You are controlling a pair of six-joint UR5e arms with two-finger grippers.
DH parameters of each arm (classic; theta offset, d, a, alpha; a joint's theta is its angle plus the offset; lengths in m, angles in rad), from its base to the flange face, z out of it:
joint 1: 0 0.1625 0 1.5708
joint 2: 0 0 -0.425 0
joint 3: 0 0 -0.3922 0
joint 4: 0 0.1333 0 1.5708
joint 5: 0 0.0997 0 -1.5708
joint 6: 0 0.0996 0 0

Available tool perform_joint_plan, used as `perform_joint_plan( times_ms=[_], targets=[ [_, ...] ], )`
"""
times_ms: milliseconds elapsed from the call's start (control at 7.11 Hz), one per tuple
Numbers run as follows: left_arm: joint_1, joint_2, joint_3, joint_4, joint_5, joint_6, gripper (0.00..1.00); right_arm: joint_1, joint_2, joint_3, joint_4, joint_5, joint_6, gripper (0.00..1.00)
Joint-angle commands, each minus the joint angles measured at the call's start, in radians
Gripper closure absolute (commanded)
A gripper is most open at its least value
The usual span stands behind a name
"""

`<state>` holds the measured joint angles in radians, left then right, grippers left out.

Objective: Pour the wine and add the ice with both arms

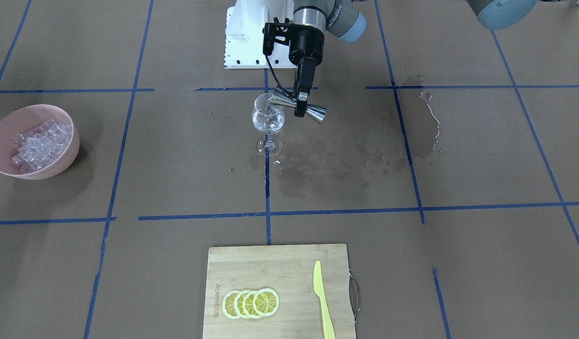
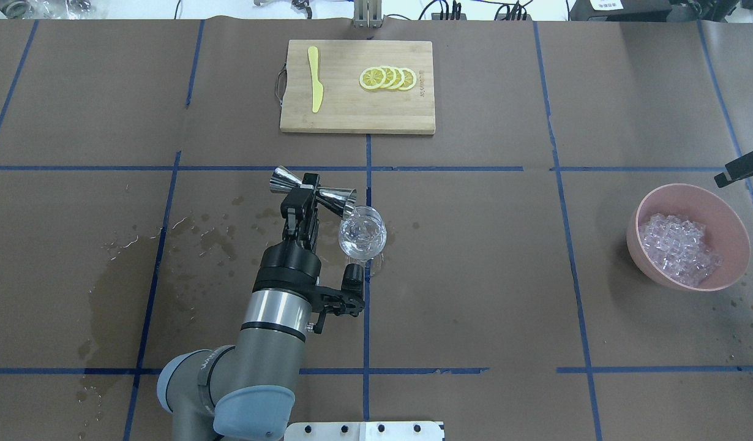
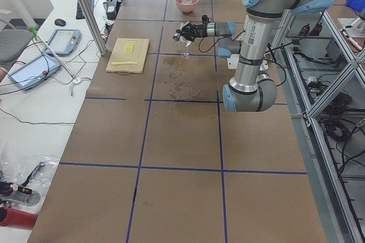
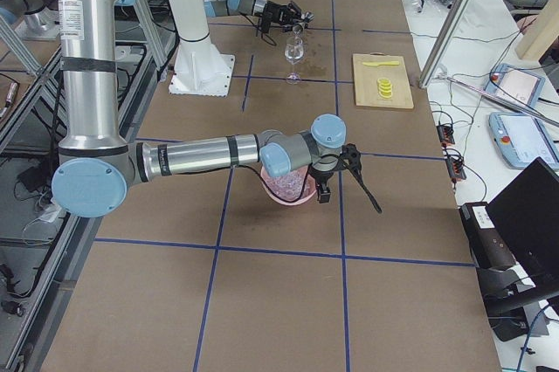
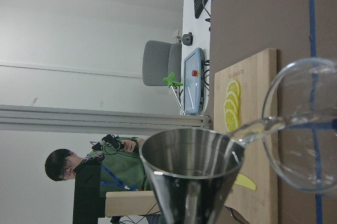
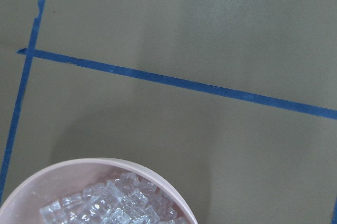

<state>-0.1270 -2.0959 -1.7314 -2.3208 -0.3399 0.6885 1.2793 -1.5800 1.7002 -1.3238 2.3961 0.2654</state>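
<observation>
My left gripper (image 1: pixel 300 101) is shut on the waist of a steel jigger (image 1: pixel 313 112), also seen from overhead (image 2: pixel 304 195). The jigger (image 2: pixel 337 197) lies tipped on its side, its mouth at the rim of the wine glass (image 1: pixel 268 120). In the left wrist view a thin clear stream of wine (image 5: pixel 263 126) runs from the jigger (image 5: pixel 192 182) into the glass (image 5: pixel 310 179). A little clear liquid sits in the glass (image 2: pixel 362 237). The ice (image 2: pixel 679 248) fills a pink bowl (image 2: pixel 658 272). My right gripper (image 4: pixel 332 178) hovers over that bowl; I cannot tell whether it is open or shut.
A wooden cutting board (image 1: pixel 280 263) holds several lemon slices (image 1: pixel 251 302) and a yellow knife (image 1: pixel 323 301). Dark wet stains (image 1: pixel 341 160) spread over the brown paper beside the glass. The white pedestal (image 1: pixel 245 42) stands behind it. A thin black part (image 4: pixel 367 193) sticks out from the right gripper.
</observation>
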Motion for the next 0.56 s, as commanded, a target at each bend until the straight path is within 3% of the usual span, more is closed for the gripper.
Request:
perform_joint_plan(
  times_ms=[0,141,422],
  targets=[
    [0.004,-0.001,0.004,0.000,0.028,0.141,1.00,0.000,0.002,-0.010,0.000,0.000,0.001,0.00],
    [0.007,-0.004,0.003,0.000,0.033,0.219,1.00,0.000,0.002,-0.014,0.000,0.000,0.002,0.00],
    [0.007,-0.016,0.004,-0.055,0.076,0.199,1.00,-0.002,0.008,-0.034,0.000,0.000,0.000,0.00]
  ],
)
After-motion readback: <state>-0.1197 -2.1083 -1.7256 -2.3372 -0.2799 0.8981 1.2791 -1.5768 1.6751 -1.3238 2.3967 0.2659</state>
